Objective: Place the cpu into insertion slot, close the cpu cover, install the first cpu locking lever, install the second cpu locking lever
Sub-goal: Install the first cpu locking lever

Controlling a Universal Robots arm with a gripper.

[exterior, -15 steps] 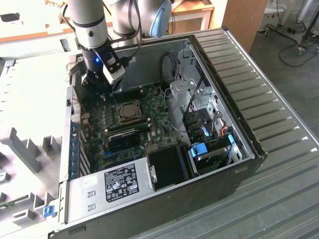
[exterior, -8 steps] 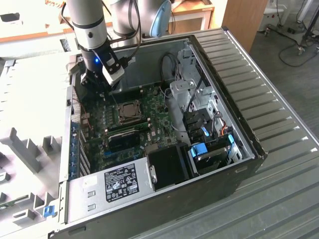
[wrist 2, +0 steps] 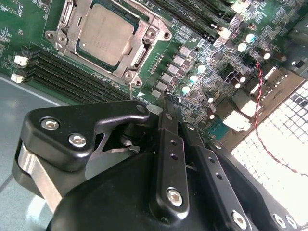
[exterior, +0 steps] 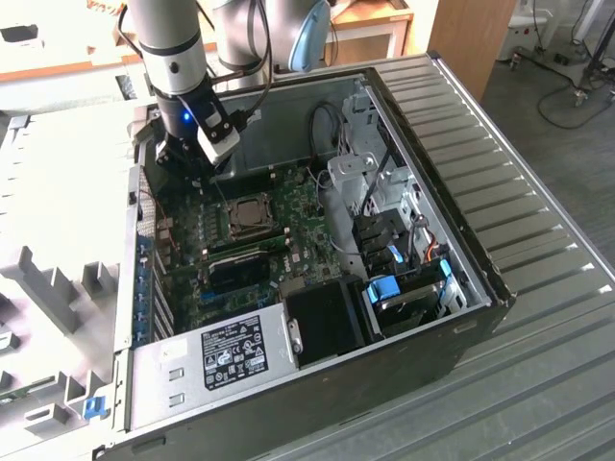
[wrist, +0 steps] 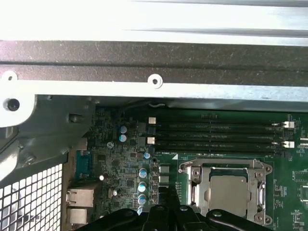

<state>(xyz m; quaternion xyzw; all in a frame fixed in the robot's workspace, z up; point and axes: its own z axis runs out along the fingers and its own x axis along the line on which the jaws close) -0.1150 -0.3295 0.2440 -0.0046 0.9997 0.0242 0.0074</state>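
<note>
The cpu [wrist 2: 106, 31] lies flat in the insertion slot [exterior: 252, 217] on the green board, its dull silver top showing. The cpu cover [wrist 2: 143, 49] lies down over it, framing the chip; both wrist views show this, with the cpu [wrist: 229, 192] inside the cover [wrist: 193, 188]. A thin wire lever [wrist 2: 131, 90] stands up beside the socket's corner. My gripper [wrist 2: 167, 99] hovers over the board off that corner, shut, with nothing visible between its black fingers [wrist 2: 169, 144]. In the exterior view the gripper [exterior: 212, 179] hangs at the board's far left, apart from the socket.
Long black memory slots [wrist: 216, 137] run beside the socket. Capacitors [wrist: 143, 185] and small parts crowd the board near the fingertips. The case's metal wall [wrist: 154, 72] rises close behind. A power supply [exterior: 226, 351], drive cage [exterior: 408, 288] and cables [exterior: 332, 192] fill the case's other side.
</note>
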